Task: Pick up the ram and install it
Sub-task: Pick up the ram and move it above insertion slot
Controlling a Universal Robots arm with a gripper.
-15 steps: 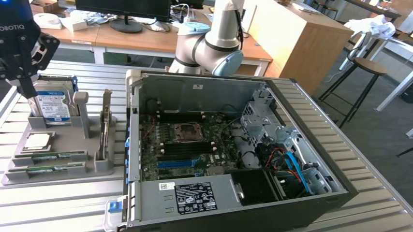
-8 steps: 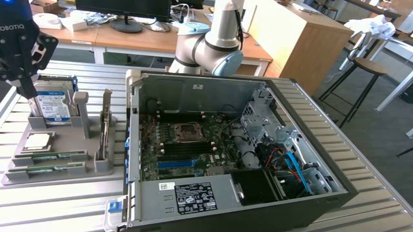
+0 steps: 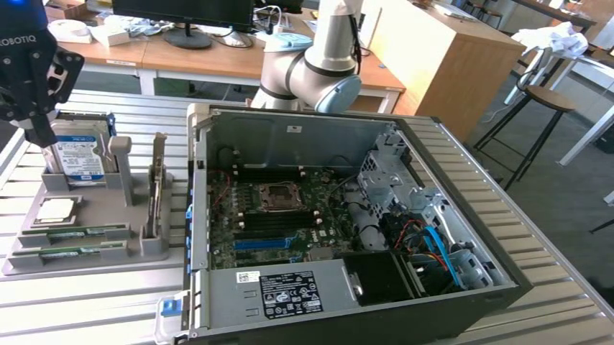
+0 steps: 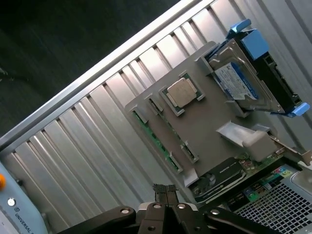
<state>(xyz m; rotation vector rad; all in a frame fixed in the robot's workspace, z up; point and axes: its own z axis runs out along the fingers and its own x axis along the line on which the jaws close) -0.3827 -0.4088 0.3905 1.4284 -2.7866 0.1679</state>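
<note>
Fingers [image 4: 161, 197] closest to the wrist lens: pressed shut, pads together, nothing between them. Exterior view puts them [image 3: 39, 128] at its left edge, hanging clear above the grey tray [image 3: 96, 267], just beside the hard drive [image 3: 79, 157]. No contact with anything.

Ram [image 4: 155, 140]: long green stick seated in the outermost slot along the tray's [image 4: 209, 129] edge, untouched. In the exterior view it [image 3: 67, 251] lies in the tray's front slot, with a second stick [image 3: 77, 232] in the slot just behind, parallel to it.

Other tray contents: processor chip [image 4: 181, 91] flat in its square recess, between the sticks and the hard drive [image 4: 239, 83]; the drive stands on edge in a blue-tabbed carrier. Graphics card [image 3: 155, 188] stands upright at the tray's side nearest the computer case [image 3: 287, 140].

Case lies on its side, open, motherboard [image 3: 278, 215] exposed, beside the tray toward the exterior view's right. Both rest on a slatted metal surface [image 3: 96, 313]. Robot arm [image 3: 321, 68] rises behind the case.
</note>
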